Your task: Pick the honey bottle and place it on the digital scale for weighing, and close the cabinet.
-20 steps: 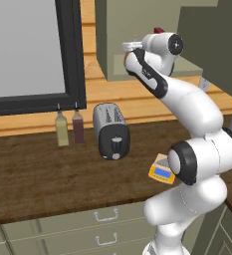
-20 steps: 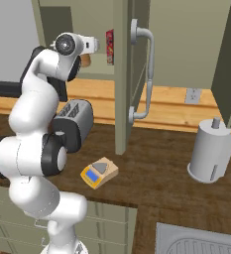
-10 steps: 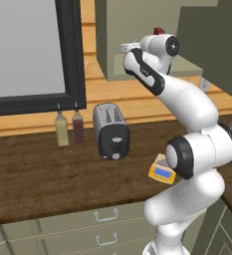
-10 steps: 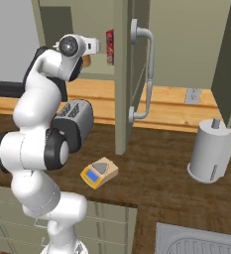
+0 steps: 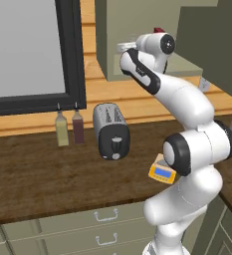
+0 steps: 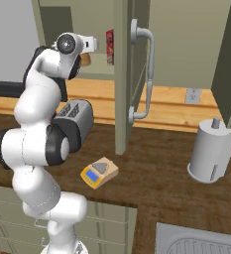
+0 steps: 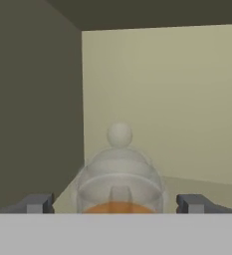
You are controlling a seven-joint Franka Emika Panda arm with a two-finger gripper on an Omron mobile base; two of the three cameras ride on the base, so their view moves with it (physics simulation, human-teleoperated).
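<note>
The honey bottle (image 7: 119, 172) stands on the cabinet shelf, its pale domed top and a strip of amber showing in the hand view. My gripper (image 7: 117, 204) is open, one fingertip (image 7: 37, 203) on each side of the bottle with gaps to it. In the right base view the bottle (image 6: 86, 59) shows as an orange patch just behind my hand inside the cabinet (image 6: 87, 20). The cabinet door (image 6: 122, 74) stands open with its silver bar handle (image 6: 147, 74). The digital scale (image 6: 99, 172) lies on the counter by my base; its blue display (image 5: 162, 172) faces front.
A silver-black toaster (image 5: 111, 132) sits left of the scale, with a yellowish bottle (image 5: 61, 130) and a dark-red bottle (image 5: 77, 127) beside it under the window. A red box (image 6: 109, 47) stands in the cabinet. A paper towel roll (image 6: 212, 151) and sink (image 6: 201, 243) are at right.
My hand has edged a little deeper into the cabinet towards the honey bottle. Nothing else has moved.
</note>
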